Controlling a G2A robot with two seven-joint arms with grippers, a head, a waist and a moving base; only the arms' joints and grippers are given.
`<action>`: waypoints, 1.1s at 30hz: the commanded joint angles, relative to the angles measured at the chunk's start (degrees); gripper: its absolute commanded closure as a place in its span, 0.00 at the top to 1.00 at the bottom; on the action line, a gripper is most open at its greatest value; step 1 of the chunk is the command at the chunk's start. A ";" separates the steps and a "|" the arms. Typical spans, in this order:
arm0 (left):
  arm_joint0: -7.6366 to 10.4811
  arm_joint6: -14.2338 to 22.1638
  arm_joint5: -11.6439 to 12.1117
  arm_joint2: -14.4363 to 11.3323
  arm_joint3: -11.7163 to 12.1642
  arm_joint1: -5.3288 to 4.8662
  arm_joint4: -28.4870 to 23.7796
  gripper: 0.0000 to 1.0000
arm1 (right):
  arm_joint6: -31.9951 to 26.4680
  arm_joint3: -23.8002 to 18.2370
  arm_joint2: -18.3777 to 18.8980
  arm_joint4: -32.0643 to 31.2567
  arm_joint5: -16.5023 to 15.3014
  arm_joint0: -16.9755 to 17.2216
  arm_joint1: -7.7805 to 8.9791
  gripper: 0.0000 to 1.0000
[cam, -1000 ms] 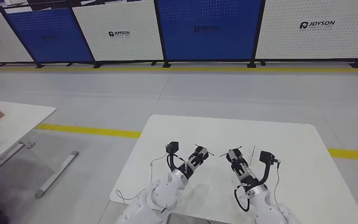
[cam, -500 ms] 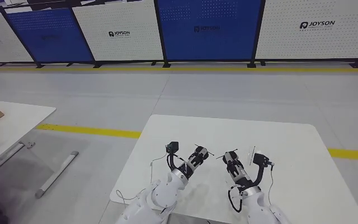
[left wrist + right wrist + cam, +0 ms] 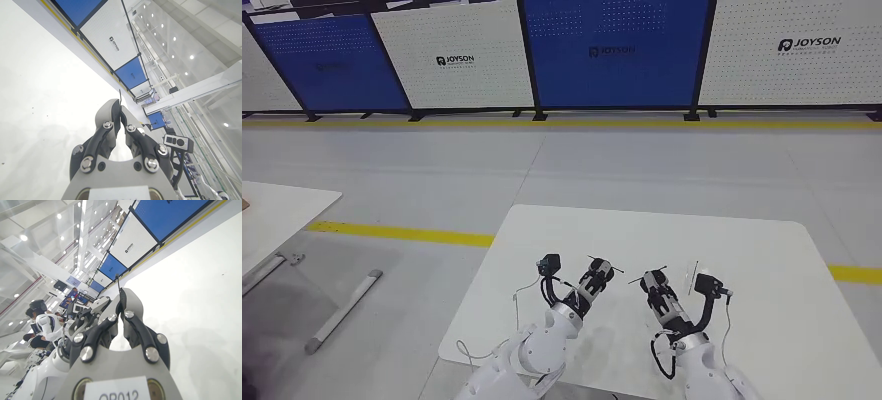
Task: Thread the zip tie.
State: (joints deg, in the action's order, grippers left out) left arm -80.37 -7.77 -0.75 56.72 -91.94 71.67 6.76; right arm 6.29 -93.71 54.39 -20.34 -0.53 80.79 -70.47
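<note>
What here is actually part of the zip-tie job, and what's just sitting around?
For the job:
- left gripper, shut on a plain tie end
- right gripper, shut on a headed tie end
Whether both ends are one tie, I cannot tell.

Just there:
- table under the arms
- side table
- panels

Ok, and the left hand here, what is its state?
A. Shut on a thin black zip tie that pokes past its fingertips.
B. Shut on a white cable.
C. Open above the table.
A: in the left wrist view the left hand is closed, with the black zip tie pinched in it and its end sticking out.
</note>
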 commanded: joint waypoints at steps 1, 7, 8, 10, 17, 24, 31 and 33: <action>0.00 0.00 0.00 0.00 0.00 0.00 -0.01 0.00 | 1.88 -0.05 0.66 0.19 -0.24 -0.04 -0.19 0.00; 0.00 0.00 0.00 0.00 0.00 0.00 -0.01 0.00 | 2.00 2.08 -0.76 -2.90 2.77 -1.86 -1.00 0.00; 0.00 0.00 0.00 0.00 0.00 0.00 -0.01 0.00 | 2.00 2.08 -0.76 -2.90 2.77 -1.86 -1.00 0.00; 0.00 0.00 0.00 0.00 0.00 0.00 -0.01 0.00 | 2.00 2.08 -0.76 -2.90 2.77 -1.86 -1.00 0.00; 0.00 0.00 0.00 0.00 0.00 0.00 -0.01 0.00 | 2.00 2.06 -0.71 -2.84 2.70 -1.83 -1.01 0.00; 0.00 0.00 0.00 0.00 0.00 0.00 -0.01 0.00 | 4.49 3.51 -1.03 -3.15 0.66 -2.42 -1.89 0.00; 0.00 0.00 0.00 0.00 0.00 0.00 -0.01 0.00 | 4.29 4.21 -1.80 -4.42 2.36 -3.16 -2.18 0.00; 0.00 0.00 0.00 0.00 0.00 0.00 -0.01 0.00 | 4.29 4.21 -1.80 -4.42 2.36 -3.16 -2.18 0.00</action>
State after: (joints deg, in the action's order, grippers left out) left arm -80.37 -7.77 -0.74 56.72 -91.94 71.67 6.75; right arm 10.58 -89.50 52.59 -24.76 1.83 77.63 -72.65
